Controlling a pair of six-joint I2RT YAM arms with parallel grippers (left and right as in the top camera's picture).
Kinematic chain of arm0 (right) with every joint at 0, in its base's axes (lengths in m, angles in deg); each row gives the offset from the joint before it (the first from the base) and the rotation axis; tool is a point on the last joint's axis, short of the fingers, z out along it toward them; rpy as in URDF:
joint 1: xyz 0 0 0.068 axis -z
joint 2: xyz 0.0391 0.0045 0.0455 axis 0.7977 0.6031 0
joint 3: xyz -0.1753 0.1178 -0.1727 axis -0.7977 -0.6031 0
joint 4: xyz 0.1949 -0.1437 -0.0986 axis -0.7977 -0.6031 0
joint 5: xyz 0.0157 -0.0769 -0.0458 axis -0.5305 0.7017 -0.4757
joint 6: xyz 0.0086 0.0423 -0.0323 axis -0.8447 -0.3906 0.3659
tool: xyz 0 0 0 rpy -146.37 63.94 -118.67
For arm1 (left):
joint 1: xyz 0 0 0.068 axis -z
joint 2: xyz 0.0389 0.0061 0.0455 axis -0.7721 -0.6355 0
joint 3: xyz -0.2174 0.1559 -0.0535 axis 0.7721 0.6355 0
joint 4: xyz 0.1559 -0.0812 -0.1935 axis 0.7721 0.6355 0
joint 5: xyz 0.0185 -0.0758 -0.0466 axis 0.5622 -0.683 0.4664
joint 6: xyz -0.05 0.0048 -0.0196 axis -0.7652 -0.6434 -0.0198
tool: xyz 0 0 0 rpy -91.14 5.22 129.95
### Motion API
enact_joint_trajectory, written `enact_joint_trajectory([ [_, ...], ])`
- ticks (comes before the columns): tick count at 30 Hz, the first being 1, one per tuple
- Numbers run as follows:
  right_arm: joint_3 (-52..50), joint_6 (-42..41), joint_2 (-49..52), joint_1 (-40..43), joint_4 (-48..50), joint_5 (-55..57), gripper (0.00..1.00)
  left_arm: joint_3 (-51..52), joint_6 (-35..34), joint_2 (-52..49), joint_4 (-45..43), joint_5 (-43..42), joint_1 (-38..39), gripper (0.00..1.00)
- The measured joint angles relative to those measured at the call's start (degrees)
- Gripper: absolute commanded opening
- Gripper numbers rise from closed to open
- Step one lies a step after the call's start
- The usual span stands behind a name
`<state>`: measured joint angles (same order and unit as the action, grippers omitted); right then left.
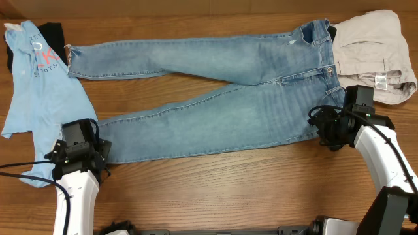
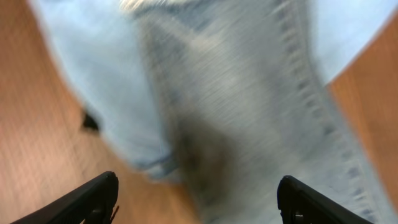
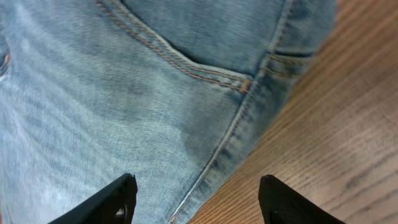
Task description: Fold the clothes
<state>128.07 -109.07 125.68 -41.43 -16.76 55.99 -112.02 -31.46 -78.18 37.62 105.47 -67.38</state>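
Note:
Light-blue denim jeans (image 1: 215, 98) lie flat across the wooden table, waist to the right and legs spread to the left. My left gripper (image 1: 99, 149) hovers at the hem of the near leg. In the blurred left wrist view its jaws (image 2: 199, 179) stand open over the denim (image 2: 249, 93) and its edge. My right gripper (image 1: 320, 124) is at the near corner of the waist. In the right wrist view it is open (image 3: 198, 180), its fingers straddling the side seam (image 3: 227, 140) where denim meets bare wood. Neither gripper holds anything.
A pale-blue printed T-shirt (image 1: 39, 85) lies at the far left, partly over a black garment (image 1: 51, 29). Beige trousers (image 1: 372, 52) are bunched at the back right, touching the jeans' waistband. Black cables trail beside both arms.

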Motion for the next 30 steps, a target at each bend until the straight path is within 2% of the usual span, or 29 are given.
enact_joint_trajectory([
  [4,0.0,2.3,0.0,0.0,0.2,-0.7,0.66,0.1,4.7,0.0,-3.5,1.6,0.0,0.83],
  [11,0.0,5.2,0.0,0.0,0.3,-0.9,0.66,2.9,6.4,0.0,-4.9,2.4,0.0,0.82],
  [15,0.0,6.3,0.0,0.0,0.3,-1.3,0.66,6.0,7.0,-0.8,-14.2,3.0,0.0,0.82],
  [18,0.0,6.5,0.0,0.0,-0.1,-1.9,0.66,6.1,8.0,-5.8,-19.7,3.0,-0.2,0.8],
  [21,0.0,6.4,0.0,0.0,-0.2,-2.2,0.66,6.2,8.0,-10.3,-21.3,2.3,-0.5,0.79],
  [25,0.0,6.5,0.0,0.0,-0.2,-2.2,0.66,6.2,8.2,-10.8,-21.2,1.0,-0.5,0.76],
  [30,0.0,6.4,0.0,0.0,-0.1,-2.2,0.67,6.2,11.8,-10.8,-20.1,-1.6,-0.5,0.76],
])
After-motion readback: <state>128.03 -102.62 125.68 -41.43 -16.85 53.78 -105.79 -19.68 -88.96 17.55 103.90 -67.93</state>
